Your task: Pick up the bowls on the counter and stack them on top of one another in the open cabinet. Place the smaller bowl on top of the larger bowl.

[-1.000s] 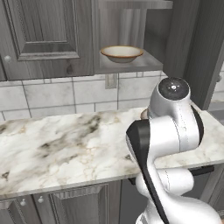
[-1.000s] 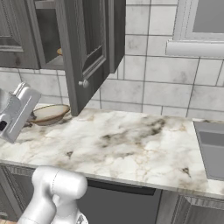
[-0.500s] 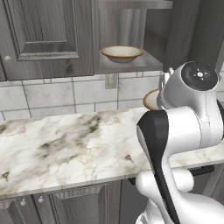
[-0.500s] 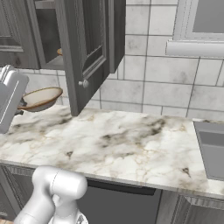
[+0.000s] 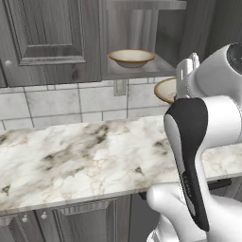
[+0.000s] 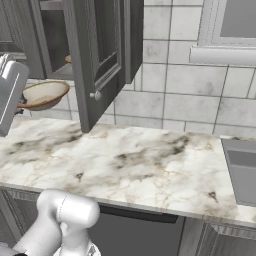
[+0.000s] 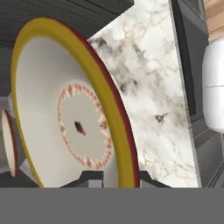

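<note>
You are looking at a bowl (image 7: 74,113) held up in the air, and the hand view is showing it best: the gripper (image 7: 114,178) is pinching its rim, one dark finger tip on each side of the edge. That view is also showing you a ring of little red marks inside the bowl, which the other two views are not showing.

In the left base view, the other bowl (image 5: 131,57) is sitting upright on the shelf of the open cabinet (image 5: 137,72). The held bowl (image 5: 166,90) is peeking out from behind the white arm, just below and to the right of that shelf, above the counter (image 5: 71,160).

In the right base view, the held bowl (image 6: 44,95) is hanging tilted over the left end of the counter (image 6: 135,165), close to the swung-out cabinet door (image 6: 102,55). There is open air between the bowl and the marble below it.

The arm is hiding most of the held bowl in the left base view. In the right base view the door is covering nearly all of the shelf bowl. You cannot tell from these views which bowl is the wider one.
</note>
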You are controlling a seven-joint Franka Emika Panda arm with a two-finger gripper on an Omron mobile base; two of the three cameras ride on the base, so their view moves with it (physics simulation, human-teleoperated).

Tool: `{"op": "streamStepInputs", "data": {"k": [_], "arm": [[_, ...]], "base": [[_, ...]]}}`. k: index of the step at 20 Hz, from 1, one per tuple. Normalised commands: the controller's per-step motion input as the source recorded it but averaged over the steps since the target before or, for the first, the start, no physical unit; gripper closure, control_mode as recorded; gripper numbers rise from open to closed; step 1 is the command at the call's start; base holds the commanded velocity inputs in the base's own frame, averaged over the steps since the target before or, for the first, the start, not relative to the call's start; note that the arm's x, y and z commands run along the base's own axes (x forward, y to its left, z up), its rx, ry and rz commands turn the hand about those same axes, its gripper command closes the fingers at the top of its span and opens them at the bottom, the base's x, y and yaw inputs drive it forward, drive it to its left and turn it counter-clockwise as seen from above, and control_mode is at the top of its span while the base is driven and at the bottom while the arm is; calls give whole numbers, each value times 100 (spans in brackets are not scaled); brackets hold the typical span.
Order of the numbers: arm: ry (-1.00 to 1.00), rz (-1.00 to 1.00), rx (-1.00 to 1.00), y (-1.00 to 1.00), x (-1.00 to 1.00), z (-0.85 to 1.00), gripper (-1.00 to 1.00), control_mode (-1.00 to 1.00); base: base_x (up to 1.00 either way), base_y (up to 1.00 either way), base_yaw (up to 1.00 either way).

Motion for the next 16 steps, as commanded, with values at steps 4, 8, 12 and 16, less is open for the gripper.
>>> {"op": "streamStepInputs", "data": {"k": [4, 8, 12, 16], "arm": [[-9, 4, 4, 1, 22, 31, 100, -100], [-7, 3, 5, 0, 28, 20, 100, -100], [-6, 3, 6, 0, 31, 9, 100, -100], [-7, 3, 6, 0, 31, 6, 100, -100]], "base": [[0, 0, 0], [0, 0, 0], [0, 0, 0], [0, 0, 0]]}}
